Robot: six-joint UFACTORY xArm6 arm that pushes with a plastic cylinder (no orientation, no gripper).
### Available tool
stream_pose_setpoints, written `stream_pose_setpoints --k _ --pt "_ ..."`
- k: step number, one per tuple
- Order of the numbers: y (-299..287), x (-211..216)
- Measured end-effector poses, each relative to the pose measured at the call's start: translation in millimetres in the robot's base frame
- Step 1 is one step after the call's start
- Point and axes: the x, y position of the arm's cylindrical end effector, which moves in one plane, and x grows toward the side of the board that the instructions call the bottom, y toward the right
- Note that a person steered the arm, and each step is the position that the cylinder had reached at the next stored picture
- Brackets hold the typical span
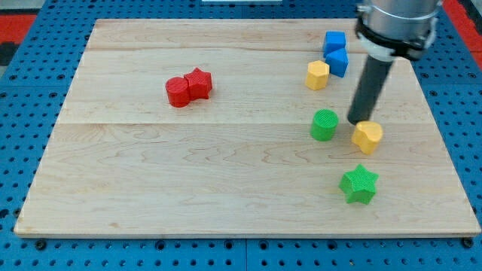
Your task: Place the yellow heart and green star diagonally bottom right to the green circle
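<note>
A pale wooden board (226, 188) lies on blue pegboard (22, 150); my tip (356, 122) touches the yellow heart block (367, 137), holding nothing; no writing shows.

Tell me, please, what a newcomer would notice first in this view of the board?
Probably the dark rod coming down at the view's upper right, my tip resting just above the yellow heart, with the green circle to its left. Next, the green star below them, and the two red blocks huddled alone at the view's left.
</note>
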Motion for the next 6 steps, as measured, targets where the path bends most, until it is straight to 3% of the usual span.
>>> stream_pose_setpoints --k 1,3,4,5,6 --pt "-56 13" --pt "-165 -15" --pt "-184 -38" --pt "-173 -9" --pt "-124 59"
